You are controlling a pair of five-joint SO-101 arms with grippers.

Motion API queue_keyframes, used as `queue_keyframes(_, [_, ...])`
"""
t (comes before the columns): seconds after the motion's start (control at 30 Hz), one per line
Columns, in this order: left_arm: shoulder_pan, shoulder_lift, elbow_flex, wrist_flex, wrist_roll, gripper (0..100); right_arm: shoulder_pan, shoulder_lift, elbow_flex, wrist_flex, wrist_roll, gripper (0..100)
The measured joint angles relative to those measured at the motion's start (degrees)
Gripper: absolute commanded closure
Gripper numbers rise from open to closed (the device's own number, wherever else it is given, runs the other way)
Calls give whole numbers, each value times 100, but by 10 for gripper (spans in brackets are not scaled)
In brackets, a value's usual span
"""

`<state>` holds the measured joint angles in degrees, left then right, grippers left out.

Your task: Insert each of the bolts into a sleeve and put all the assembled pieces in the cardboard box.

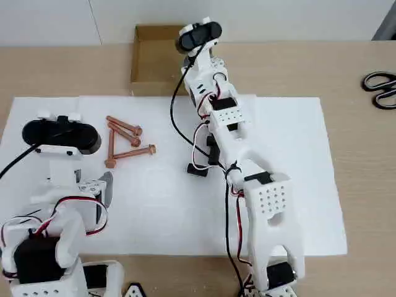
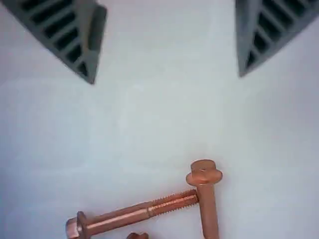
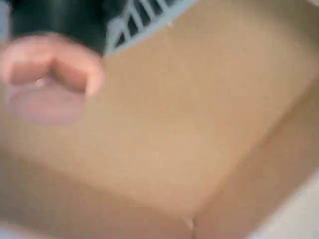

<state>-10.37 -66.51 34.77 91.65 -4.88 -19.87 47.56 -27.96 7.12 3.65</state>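
A cluster of copper bolts [image 1: 127,141] lies on the white mat [image 1: 161,210], left of centre. My left gripper [image 1: 105,187] hovers just short of them, open and holding nothing; in its wrist view the grey fingertips [image 2: 87,55] are wide apart above two bolts [image 2: 134,214]. My right arm stretches across the mat to the cardboard box [image 1: 148,55] at the back. There my right gripper [image 3: 99,30] is shut on a black sleeve [image 3: 55,20] with a copper bolt head [image 3: 47,82] sticking out, held over the box floor [image 3: 189,124]. Black sleeves [image 1: 197,169] lie beside the right arm, partly hidden.
Scissors [image 1: 380,88] lie on the bare wooden table at the far right edge. The right arm [image 1: 235,130] crosses the mat's middle diagonally. Open mat lies between the two arms and to the right of the right arm.
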Motion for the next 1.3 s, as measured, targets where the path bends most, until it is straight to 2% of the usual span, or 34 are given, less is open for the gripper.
queue_keyframes(0.2, [0, 0, 0, 0, 0, 826, -18, 448, -290, 0, 0, 980])
queue_keyframes(0.37, [0, 0, 0, 0, 0, 826, -9, 571, -308, 0, 0, 823])
queue_keyframes(0.43, [0, 0, 0, 0, 0, 826, -9, 571, -308, 0, 0, 790])
queue_keyframes(0.77, [0, -9, 0, 0, 0, 825, 9, 545, -756, 62, 457, 790])
queue_keyframes(1.0, [0, 0, 0, 0, 0, 825, 229, -141, -1301, 1582, 466, 790])
queue_keyframes(1.3, [0, 0, 0, -18, 0, 825, 290, -1591, -1327, 4519, 466, 790])
